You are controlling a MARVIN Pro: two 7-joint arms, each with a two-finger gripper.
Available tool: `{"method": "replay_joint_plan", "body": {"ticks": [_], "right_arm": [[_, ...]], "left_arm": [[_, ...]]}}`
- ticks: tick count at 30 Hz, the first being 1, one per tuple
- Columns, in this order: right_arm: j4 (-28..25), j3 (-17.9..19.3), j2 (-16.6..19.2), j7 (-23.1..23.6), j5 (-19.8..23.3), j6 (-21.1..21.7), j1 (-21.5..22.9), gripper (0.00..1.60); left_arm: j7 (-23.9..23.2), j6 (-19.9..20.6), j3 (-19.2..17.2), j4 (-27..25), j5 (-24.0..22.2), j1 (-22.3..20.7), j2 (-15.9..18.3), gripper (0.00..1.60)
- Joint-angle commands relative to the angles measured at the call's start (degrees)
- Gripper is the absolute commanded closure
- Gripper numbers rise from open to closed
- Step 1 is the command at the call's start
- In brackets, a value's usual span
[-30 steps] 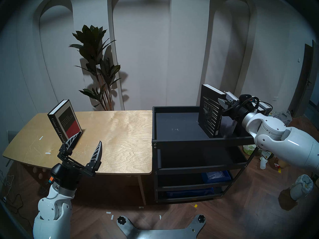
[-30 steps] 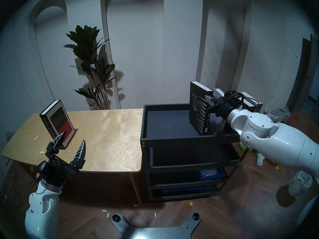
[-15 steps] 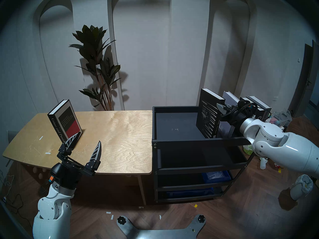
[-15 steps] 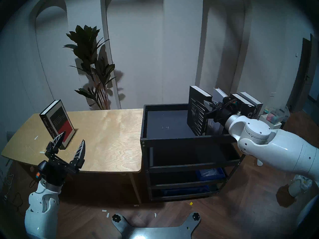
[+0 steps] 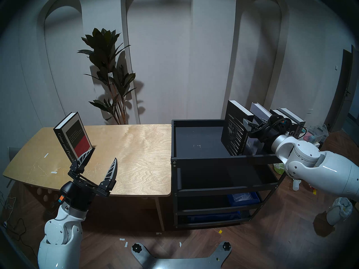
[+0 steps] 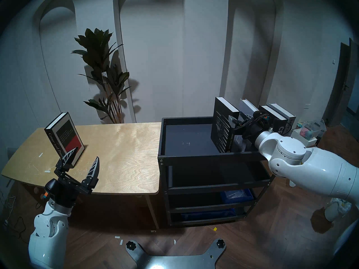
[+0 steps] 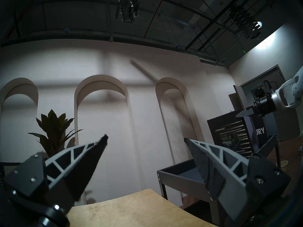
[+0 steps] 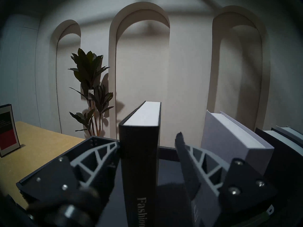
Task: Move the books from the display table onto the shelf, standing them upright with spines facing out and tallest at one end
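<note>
The Crime and Punishment book (image 5: 75, 134) stands upright at the back left of the plywood display table (image 5: 136, 146). My left gripper (image 5: 104, 154) is open and empty just in front of it, to its right. The black Fashion book (image 5: 234, 130) stands upright on the black cart's top tray (image 5: 223, 160), spine facing me. My right gripper (image 8: 148, 138) is open astride its spine (image 8: 141, 156); the left finger touches the cover and the right finger stands clear. A pale grey book (image 5: 260, 111) leans to the right of it, with two dark books (image 5: 285, 117) beyond.
A potted plant (image 5: 110, 76) stands behind the table. Blue bins (image 5: 242, 197) sit on the cart's lower shelves. Floor clutter and a white bag (image 5: 340, 210) lie right of the cart. The cart's tray has a raised rim.
My right gripper lowered the Fashion book onto the cart tray, and its fingers have spread apart off it. My left gripper moved slightly right and forward, still open.
</note>
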Motion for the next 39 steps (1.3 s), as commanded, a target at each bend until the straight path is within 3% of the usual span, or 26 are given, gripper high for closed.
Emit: {"method": "replay_joint_plan", "body": {"ticks": [1,2,7,14,16,30,39], "right_arm": [[0.6,0.9,-1.3,0.3,-0.5,0.4,1.5,0.56],[0.8,0.9,-1.5,0.4,-0.6,0.5,1.6,0.71],[1.1,1.0,-2.0,0.0,-1.4,0.4,2.0,0.67],[0.6,1.5,-1.9,-0.6,-1.3,0.5,2.6,0.07],[0.4,1.5,-1.8,-0.8,-1.3,0.6,2.6,0.00],[-0.2,2.0,-2.2,-2.0,-2.0,-0.2,3.4,0.00],[-4.9,5.5,0.4,-4.1,-1.4,-3.1,5.8,0.00]], "left_arm": [[0.1,0.1,-0.2,-0.5,-0.3,-1.5,0.5,0.00],[0.1,0.2,-0.1,-0.5,-0.3,-1.6,0.6,0.00],[0.1,0.3,0.3,-0.1,-0.2,-2.2,0.7,0.00],[0.0,0.3,0.6,0.1,-0.3,-2.6,1.0,0.00],[0.0,0.3,0.7,0.1,-0.3,-2.6,1.0,0.00],[-0.1,-0.2,1.1,0.7,-0.3,-3.1,1.3,0.00],[0.1,0.2,0.0,0.8,0.2,-3.0,1.9,0.00]]}}
